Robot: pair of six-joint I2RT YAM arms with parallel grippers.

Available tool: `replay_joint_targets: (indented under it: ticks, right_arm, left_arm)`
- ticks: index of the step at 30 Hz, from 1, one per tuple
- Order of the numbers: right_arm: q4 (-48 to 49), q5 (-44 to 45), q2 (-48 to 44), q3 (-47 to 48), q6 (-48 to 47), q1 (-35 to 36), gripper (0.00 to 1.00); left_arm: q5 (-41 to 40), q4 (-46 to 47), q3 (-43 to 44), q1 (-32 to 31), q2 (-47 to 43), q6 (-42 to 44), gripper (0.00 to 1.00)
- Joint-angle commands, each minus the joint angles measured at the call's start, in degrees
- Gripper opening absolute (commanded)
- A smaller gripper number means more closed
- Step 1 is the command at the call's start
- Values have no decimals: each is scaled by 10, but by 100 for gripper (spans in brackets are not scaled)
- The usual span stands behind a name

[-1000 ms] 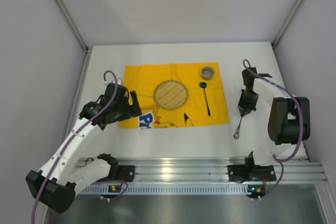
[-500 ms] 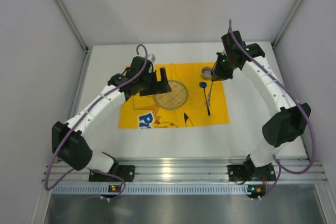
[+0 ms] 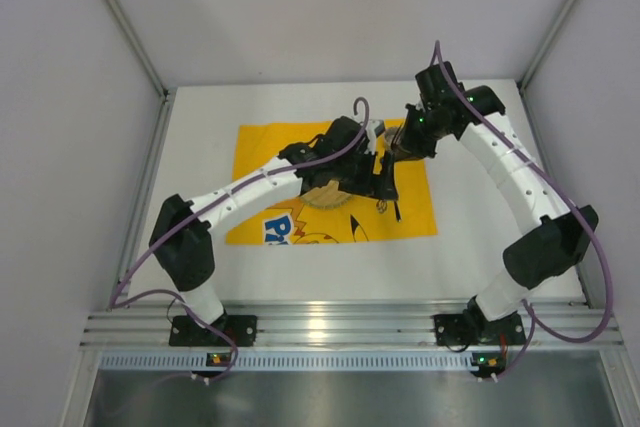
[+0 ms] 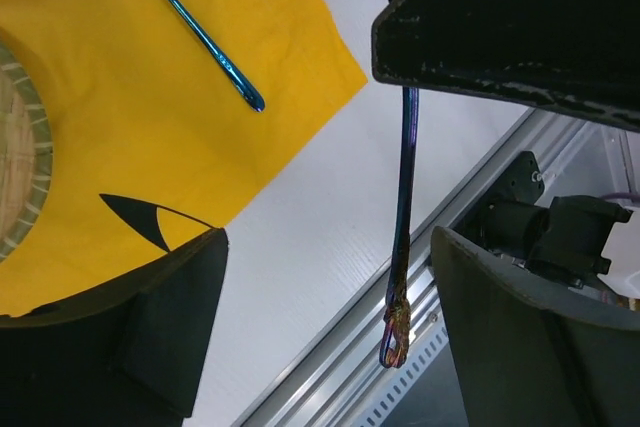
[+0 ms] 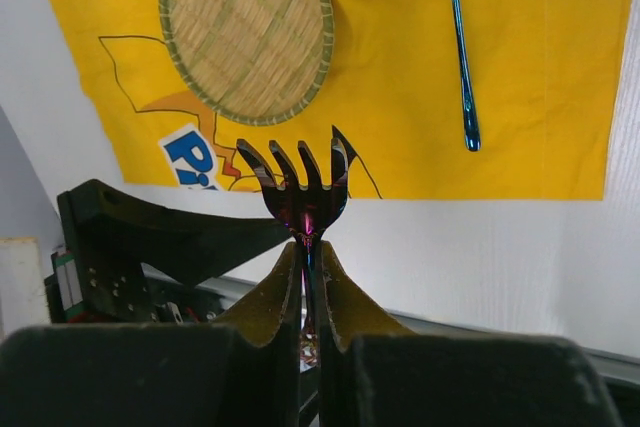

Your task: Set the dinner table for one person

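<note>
Both arms reach in over the middle of the bench [image 3: 200, 147], their grippers close together.
The left arm [image 3: 250, 187] stretches from the near-left corner diagonally toward the centre, and the left gripper [image 4: 328, 247] is spread wide. The right arm [image 3: 510, 162] arches along the right edge and bends back inward, with the right gripper [image 5: 308, 257] clamped on a fork [image 5: 300, 187].

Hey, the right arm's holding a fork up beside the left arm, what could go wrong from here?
One: the right end effector pinches the fork only just below its tines, so a nudge from the open left end effector might twist it loose, dropping it on the yellow cloth near the spoon. Two: both end effectors crowd together above the cloth and could bump.
</note>
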Motion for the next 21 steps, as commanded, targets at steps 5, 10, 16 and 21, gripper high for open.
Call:
replay_joint_targets:
  ticks: [5, 10, 16, 21]
  right_arm:
    - [-12, -8, -43, 26, 16, 2, 0]
    - [-3, -23, -44, 15, 21, 2, 0]
    - [35, -47, -58, -11, 23, 1, 2]
    - [4, -37, -46, 36, -11, -9, 85]
  left_arm:
    - [21, 39, 9, 0, -6, 0, 51]
    - [50, 62, 8, -1, -1, -5, 0]
    - [79, 80, 2, 0, -9, 1, 0]
    - [186, 92, -63, 76, -35, 6, 0]
